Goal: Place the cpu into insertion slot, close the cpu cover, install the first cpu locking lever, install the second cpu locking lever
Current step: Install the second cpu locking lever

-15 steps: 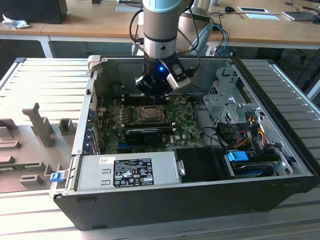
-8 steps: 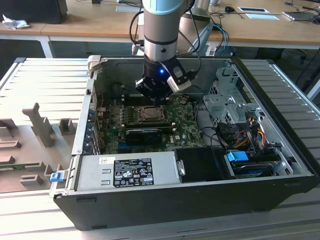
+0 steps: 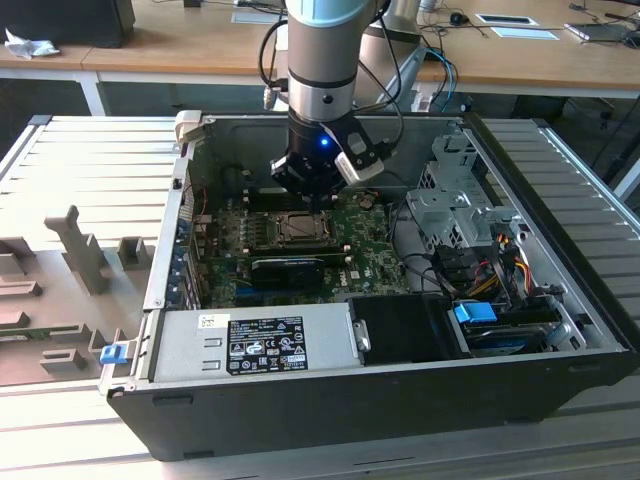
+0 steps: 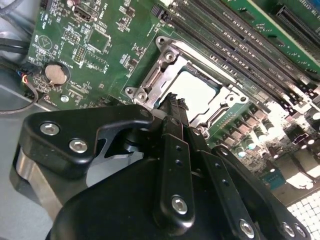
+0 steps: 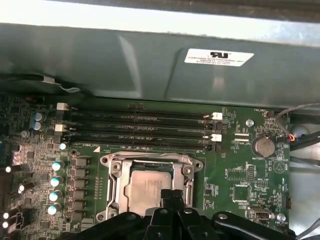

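Gripper: its black fingers (image 4: 172,107) are pressed together with no gap between the tips, nothing held; the tips stand right at the edge of the insertion slot (image 4: 192,90), seen in both wrist views, gripper (image 5: 171,195).
Cpu: the pale silvery chip (image 5: 145,189) lies flat inside the insertion slot (image 5: 150,182), just beside the fingertips; also seen in the second wrist view (image 4: 197,89).
Cpu cover: the silver frame plate (image 5: 150,161) lies flat around the cpu over the slot, its window showing the chip's face.
Arm: in the exterior view the arm (image 3: 320,60) comes straight down over the slot (image 3: 297,228), with the gripper (image 3: 318,192) low above it and a blue light on its body.
Motherboard: green board (image 5: 240,180) carrying the slot; a round coin battery (image 5: 262,146) sits well to one side of the slot.
Memory slots: long black rows (image 5: 137,127) just beyond the slot, towards the case wall.
Case: open computer case (image 3: 500,385); the grey power supply box (image 3: 255,343) lies at its near edge, with the slot farther back behind a long black card (image 3: 288,268).
Beyond the case: wooden desks (image 3: 180,45).
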### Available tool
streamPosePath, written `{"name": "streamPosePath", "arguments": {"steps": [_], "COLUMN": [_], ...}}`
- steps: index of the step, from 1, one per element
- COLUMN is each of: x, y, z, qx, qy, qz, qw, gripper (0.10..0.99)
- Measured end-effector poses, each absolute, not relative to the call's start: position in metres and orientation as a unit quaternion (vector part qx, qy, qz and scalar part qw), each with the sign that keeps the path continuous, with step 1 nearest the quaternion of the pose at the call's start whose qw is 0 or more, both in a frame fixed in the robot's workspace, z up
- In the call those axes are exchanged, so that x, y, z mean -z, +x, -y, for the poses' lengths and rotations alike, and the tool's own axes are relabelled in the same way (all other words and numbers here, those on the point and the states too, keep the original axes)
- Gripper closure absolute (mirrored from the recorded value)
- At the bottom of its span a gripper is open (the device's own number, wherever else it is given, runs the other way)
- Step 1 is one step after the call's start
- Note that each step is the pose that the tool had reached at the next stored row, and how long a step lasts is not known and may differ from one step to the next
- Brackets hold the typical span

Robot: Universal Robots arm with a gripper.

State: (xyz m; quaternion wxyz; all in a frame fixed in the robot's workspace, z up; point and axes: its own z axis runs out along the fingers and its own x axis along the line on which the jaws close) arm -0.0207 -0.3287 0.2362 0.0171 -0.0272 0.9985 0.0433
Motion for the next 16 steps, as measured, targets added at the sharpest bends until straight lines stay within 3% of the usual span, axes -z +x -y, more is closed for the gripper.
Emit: {"name": "streamPosePath", "arguments": {"steps": [4,7,16], "x": [-0.235,-0.232,-0.23], "y": [-0.021,-0.021,-0.028], "z": [0.338,0.344,0.376], "qx": [-0.043,-0.045,-0.066], "qy": [-0.027,-0.027,-0.027], "qz": [-0.999,-0.999,-0.997], "qw": [0.017,0.007,0.008], "gripper": [0.98,0.98,0.98]}}
